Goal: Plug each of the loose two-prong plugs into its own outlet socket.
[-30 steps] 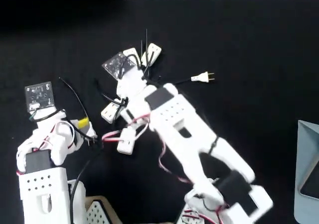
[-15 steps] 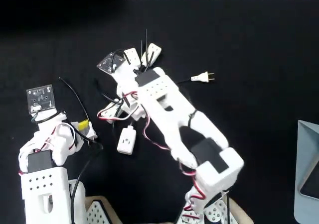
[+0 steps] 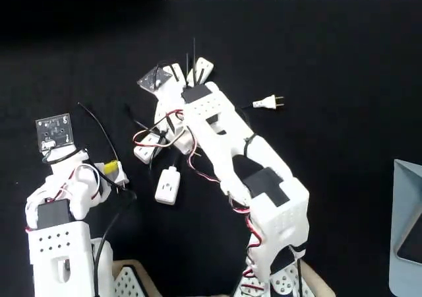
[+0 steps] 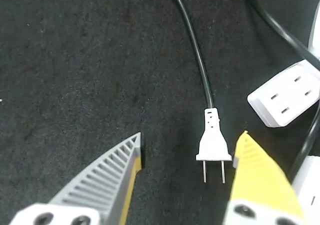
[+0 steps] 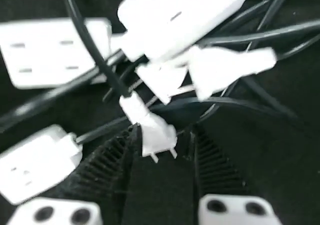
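The left pincer (image 4: 191, 135), at the lower left of the high view, is holding its grey and yellow fingers apart over the desk (image 4: 75, 60). A white two-prong plug (image 4: 214, 145) is lying flat between them, just beside the yellow finger (image 4: 255, 170) and well apart from the grey one. The plug's long axis is running along the pincer's line of reach, with the prongs pointing back toward the wrist and the black cord (image 4: 192, 50) trailing away. I judge that closing now would be catching the body off-centre, so a small sideways shift toward the yellow side is looking wise. An outlet socket (image 4: 285, 97) is lying near, beyond the yellow finger.

The right pincer (image 5: 162, 132), hanging over the cluster at the upper middle of the high view, is likewise standing apart. It is straddling a second plug (image 5: 157, 137) whose prongs are also pointing back at it; whether the fingers are touching it I cannot tell. Crossed cords are crowding that plug. A third plug (image 3: 267, 101) is lying alone to the right of the cluster, nearer the right arm.
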